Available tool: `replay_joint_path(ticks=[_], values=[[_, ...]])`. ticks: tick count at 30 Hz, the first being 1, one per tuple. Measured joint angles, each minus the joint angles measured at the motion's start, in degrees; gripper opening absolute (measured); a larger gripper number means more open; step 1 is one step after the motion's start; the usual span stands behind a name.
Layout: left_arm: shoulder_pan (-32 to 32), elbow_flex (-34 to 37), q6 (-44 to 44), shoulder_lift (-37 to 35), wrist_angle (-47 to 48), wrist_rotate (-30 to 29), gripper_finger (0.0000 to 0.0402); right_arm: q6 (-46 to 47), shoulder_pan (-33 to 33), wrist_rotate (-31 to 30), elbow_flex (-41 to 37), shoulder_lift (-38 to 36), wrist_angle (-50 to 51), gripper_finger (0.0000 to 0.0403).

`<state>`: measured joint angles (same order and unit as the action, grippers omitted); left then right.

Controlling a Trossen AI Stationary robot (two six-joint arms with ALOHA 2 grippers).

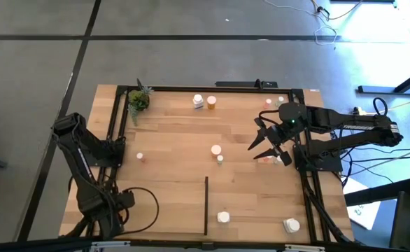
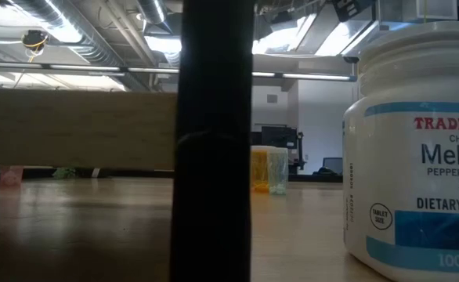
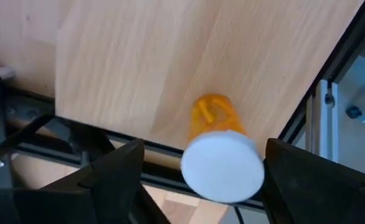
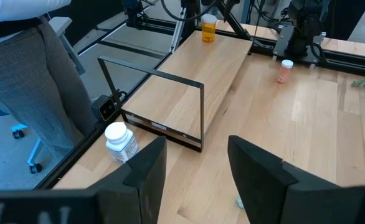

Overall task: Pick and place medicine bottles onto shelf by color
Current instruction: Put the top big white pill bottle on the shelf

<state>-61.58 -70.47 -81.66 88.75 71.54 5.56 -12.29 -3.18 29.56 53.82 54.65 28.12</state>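
Two dark fingers of the left gripper [image 3: 204, 155] stand spread wide at the lower edge of the left wrist view, one on either side of a small orange medicine bottle with a white round cap [image 3: 220, 155]. A gap shows on each side of the cap, so the bottle stands upright on its own base and is not clamped. It sits on the light-wood plank shelf [image 3: 139, 62], close to the black metal rail [image 3: 307, 112] at the frame's right. This is probably the end of the board meant for orange bottles.

At centre right of the high view, the right gripper [image 1: 264, 143] hovers over the table with its fingers partly apart and nothing between them. It is probably waiting above its next pick. Something small lies just below it in the frame, but what it is cannot be told.

Outward from there, a white-capped white bottle [image 1: 198, 101] and an orange one [image 1: 211, 103] stand side by side near the top rail. Two more white bottles [image 1: 223, 218] rest along the bottom edge, right of the thin black divider strip [image 1: 206, 203]. A small green potted plant [image 1: 138, 102] occupies the upper left corner, apart from the sorting.
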Motion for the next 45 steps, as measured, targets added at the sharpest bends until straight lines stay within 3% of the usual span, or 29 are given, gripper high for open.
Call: replay_joint_path(ticks=[8, 14, 20, 30, 38, 45], values=[[2.43, -5.11, 8.74, -0.07, 7.64, -1.39, 0.033, 0.0, 0.0, 0.0, 0.0, 0.0, 0.0, 0.0174], [2.49, -5.85, 10.45, -0.09, 13.26, -13.14, 0.033, 0.0, -0.02, 0.0, 0.0, 0.0, 0.0, 0.0174], [3.52, -5.86, 13.03, -0.09, 14.98, -18.23, 0.033, 0.01, -0.02, 0.0, 0.0, 0.0, 0.0, 0.0174], [10.1, -5.89, 19.06, -0.09, 18.5, -32.16, 0.033, 0.0, -0.02, 0.0, 0.0, 0.0, 0.0, 0.0174], [15.51, -5.87, 18.75, -2.58, 18.41, -38.01, 0.033, 0.0, -0.02, 0.0, 0.0, 0.0, -0.02, 0.0174], [22.12, -5.87, 10.22, -10.04, 18.47, -37.82, 0.033, 0.01, 0.0, 0.0, 0.0, -0.02, -0.01, 0.0174]])
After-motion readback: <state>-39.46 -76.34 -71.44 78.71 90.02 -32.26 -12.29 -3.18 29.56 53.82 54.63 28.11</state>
